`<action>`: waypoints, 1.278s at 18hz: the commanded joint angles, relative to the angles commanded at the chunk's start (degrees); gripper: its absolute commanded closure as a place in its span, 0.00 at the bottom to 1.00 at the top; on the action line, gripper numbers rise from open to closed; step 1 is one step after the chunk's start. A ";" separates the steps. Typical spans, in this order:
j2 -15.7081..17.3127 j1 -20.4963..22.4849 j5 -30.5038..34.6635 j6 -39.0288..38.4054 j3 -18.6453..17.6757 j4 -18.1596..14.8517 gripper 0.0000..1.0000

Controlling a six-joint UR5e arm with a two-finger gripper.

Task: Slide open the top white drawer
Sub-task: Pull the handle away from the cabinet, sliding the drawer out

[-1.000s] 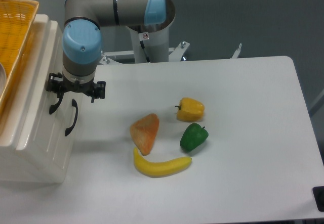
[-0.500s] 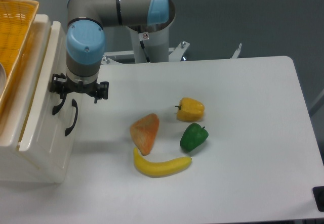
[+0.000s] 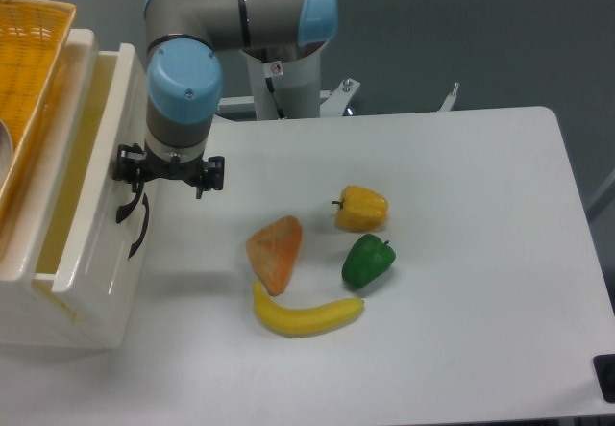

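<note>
The top white drawer [image 3: 104, 205] of the cream-white cabinet [image 3: 67, 315] at the left stands pulled out to the right, its pale yellow inside showing. My gripper [image 3: 135, 184] hangs under the blue-capped wrist, right at the drawer front, open at the drawer's black arched handle [image 3: 124, 205]. The fingertips show below the wrist. Just below and to the right, a second black handle [image 3: 143, 231] of the lower drawer shows.
A yellow wicker basket [image 3: 29, 51] sits on top of the cabinet. On the white table [image 3: 461, 176] lie an orange wedge [image 3: 276, 250], a banana [image 3: 306, 315], a green pepper [image 3: 367, 260] and a yellow pepper [image 3: 361, 208]. The arm's base stands at the back.
The gripper has moved to the right with the handle, and the top drawer has slid out with it, opening a gap that shows its inside.
</note>
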 joint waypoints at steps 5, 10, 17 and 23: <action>-0.09 1.06 0.09 0.87 0.17 0.17 0.00; -0.09 1.32 1.14 5.27 0.09 0.00 0.00; -0.09 2.55 1.49 10.10 0.26 -0.09 0.00; -0.09 5.09 2.11 15.63 0.70 -0.09 0.00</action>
